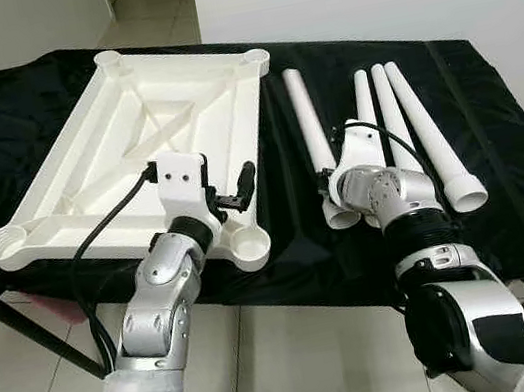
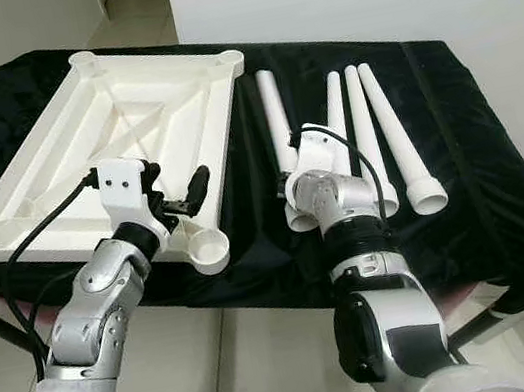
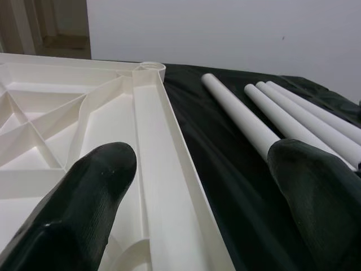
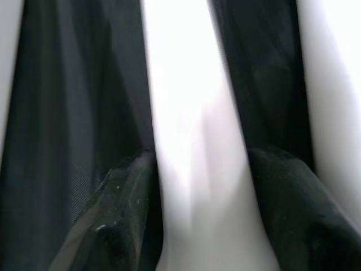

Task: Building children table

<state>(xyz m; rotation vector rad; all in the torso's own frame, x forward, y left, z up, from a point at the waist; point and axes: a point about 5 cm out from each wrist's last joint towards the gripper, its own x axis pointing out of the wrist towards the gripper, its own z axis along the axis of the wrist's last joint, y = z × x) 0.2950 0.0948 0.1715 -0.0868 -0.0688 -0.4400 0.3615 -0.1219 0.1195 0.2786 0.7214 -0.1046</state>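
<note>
ok, white tabletop (image 1: 132, 148) lying upside down on black cloth (image 1: 500, 164), ribs and 4 corner sockets facing up. 4 white legs (image 1: 413, 129) lying side by side just beside it on robot's right, flared ends toward robot. left gripper (image 1: 232, 196) hovering over tabletop's near right edge by corner socket (image 1: 249, 246), fingers (image 3: 96, 186) spread apart, 1 over tabletop, 1 over cloth. right gripper (image 4: 197, 226) down on leftmost leg (image 4: 186, 113), fingers either side of tube, looks clamped on it.

2 silver jointed arms, white wrist housings, black cables, black rounded claw fingers (image 3: 84, 192).
</note>
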